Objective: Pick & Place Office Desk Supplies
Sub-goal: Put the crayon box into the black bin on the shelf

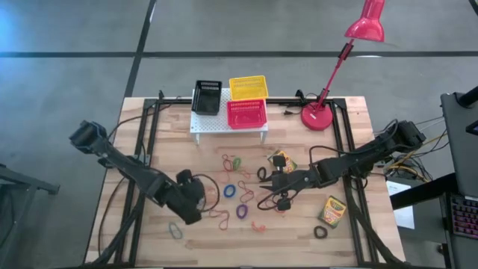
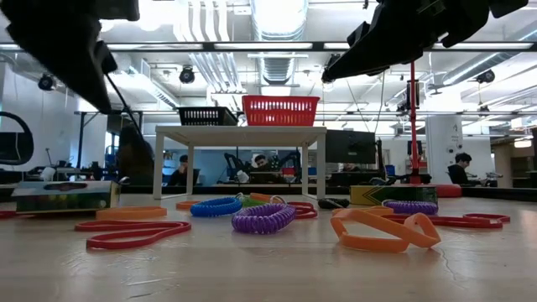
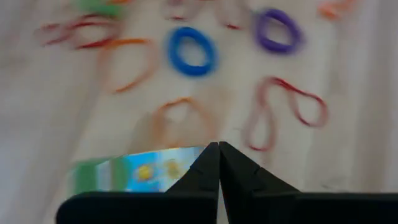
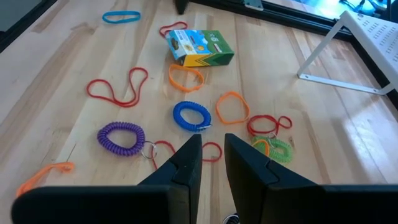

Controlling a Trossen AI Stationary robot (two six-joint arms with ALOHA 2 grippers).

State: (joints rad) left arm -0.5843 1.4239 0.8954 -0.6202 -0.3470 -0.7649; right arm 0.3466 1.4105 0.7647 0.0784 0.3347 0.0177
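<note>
My left gripper (image 3: 219,148) is shut with nothing between its fingers. It hangs above a yellow-and-green crayon box (image 4: 199,46) that lies flat on the table near the front left. In the high view that arm (image 1: 187,198) covers the box. My right gripper (image 4: 212,149) hovers over the middle of the table (image 1: 265,178); its fingers stand a little apart with nothing between them. Below it lie coloured loops: a blue coil (image 4: 191,116), a purple coil (image 4: 121,137), orange loops (image 4: 231,107) and red loops (image 4: 118,87). Two more crayon boxes (image 1: 281,159) (image 1: 332,211) lie on the right.
At the back, a white perforated rack (image 1: 224,125) carries a black basket (image 1: 207,97), a yellow basket (image 1: 248,87) and a pink-red basket (image 1: 246,113). A red desk lamp (image 1: 320,113) stands to their right. A blue loop (image 1: 175,230) and a black loop (image 1: 320,232) lie near the front edge.
</note>
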